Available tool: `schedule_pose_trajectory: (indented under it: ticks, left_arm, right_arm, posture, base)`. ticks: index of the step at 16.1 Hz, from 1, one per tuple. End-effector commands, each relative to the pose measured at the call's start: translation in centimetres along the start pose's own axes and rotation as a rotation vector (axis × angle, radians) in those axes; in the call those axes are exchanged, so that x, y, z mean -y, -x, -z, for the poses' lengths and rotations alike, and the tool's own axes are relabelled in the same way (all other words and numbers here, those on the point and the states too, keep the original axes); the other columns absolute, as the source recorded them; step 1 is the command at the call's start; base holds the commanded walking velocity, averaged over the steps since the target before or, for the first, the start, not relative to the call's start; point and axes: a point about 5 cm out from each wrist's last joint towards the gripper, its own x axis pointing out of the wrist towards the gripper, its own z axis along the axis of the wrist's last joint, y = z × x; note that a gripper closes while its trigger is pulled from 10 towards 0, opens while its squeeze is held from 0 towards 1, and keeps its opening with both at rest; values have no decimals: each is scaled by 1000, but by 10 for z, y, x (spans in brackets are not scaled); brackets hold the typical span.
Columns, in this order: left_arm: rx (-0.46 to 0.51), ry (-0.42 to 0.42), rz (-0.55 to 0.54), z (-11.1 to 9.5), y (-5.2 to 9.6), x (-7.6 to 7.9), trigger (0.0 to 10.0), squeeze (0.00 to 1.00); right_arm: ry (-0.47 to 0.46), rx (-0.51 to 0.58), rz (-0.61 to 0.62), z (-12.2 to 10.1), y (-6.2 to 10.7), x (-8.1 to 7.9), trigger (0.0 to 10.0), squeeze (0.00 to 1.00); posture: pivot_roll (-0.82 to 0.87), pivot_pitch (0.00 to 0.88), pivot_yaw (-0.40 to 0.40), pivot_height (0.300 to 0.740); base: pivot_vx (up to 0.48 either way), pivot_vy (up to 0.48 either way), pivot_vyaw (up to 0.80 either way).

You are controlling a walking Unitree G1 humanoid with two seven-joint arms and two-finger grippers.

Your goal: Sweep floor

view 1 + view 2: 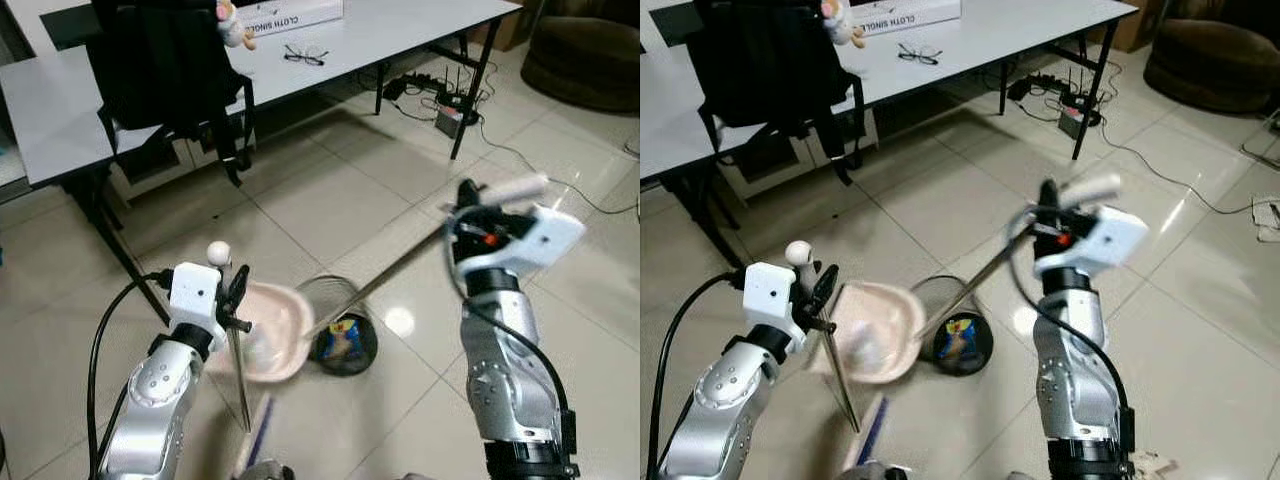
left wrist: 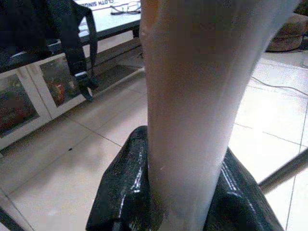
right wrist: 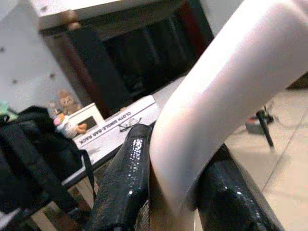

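My left gripper is shut on a thin broom stick that runs down to a brush head near the floor; a white knob tops the stick. In the left wrist view the pale grip sits clamped between the black fingers. My right gripper is shut on the white handle of a long-handled pink dustpan. Its metal rod slants down to the pan. The pan is tilted beside a wire-mesh waste bin with colourful rubbish inside.
A grey table with a black backpack, glasses and a white box stands ahead. Its black legs reach the tiled floor. Cables and a power strip lie under the table. A brown seat sits far right.
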Motion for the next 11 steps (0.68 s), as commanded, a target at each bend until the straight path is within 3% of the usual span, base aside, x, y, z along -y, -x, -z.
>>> schedule_pose_trajectory:
  ticks: [1,11]
  left_arm:
    - [10,-2,1,-2,1,-2,10000,0]
    - [11,7,9,-1,3,-2,10000,0]
  right_arm:
    - [-90,7,14,-2,-1,0,10000,0]
    - [-158,78,47,-23,-10,12,10000,0]
  posture:
    - [18,66,64,740]
    - [17,77,68,740]
  base:
    - [0,0,0]
    - [0,0,0]
